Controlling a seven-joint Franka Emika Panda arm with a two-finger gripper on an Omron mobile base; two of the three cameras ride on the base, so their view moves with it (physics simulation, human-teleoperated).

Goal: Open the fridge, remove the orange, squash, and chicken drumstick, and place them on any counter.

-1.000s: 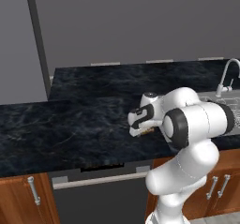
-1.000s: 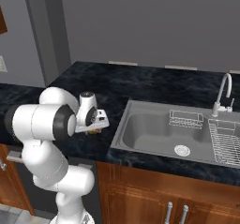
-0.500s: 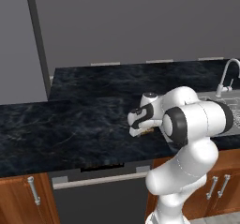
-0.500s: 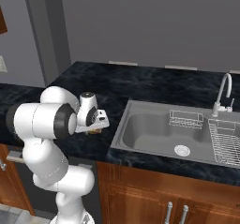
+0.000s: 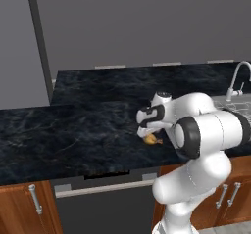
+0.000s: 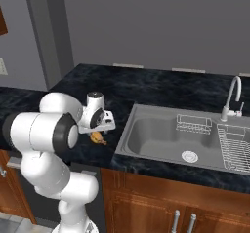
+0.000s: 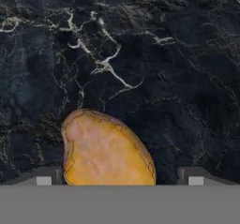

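Observation:
The chicken drumstick (image 7: 105,150) lies on the black counter (image 7: 164,54), golden-brown, plump end towards the hand. My gripper (image 7: 120,178) hangs just above it, open, with one fingertip on each side and a gap to each. From the left base view the gripper (image 5: 147,131) points down over the drumstick (image 5: 152,139), near the front edge of the counter (image 5: 73,130). The right base view shows the same: gripper (image 6: 100,128) over drumstick (image 6: 98,138). The orange and squash are out of view.
A steel sink (image 6: 166,139) with a curved tap (image 6: 233,98) and a wire rack (image 6: 234,149) lies right of the drumstick. A tall grey panel (image 5: 19,42) stands at the counter's left end; I cannot tell whether it is the fridge. Wooden cabinets (image 6: 161,203) run below.
The jaws have spread wider and let go of the drumstick, which now rests on the counter. The arm has begun to rise.

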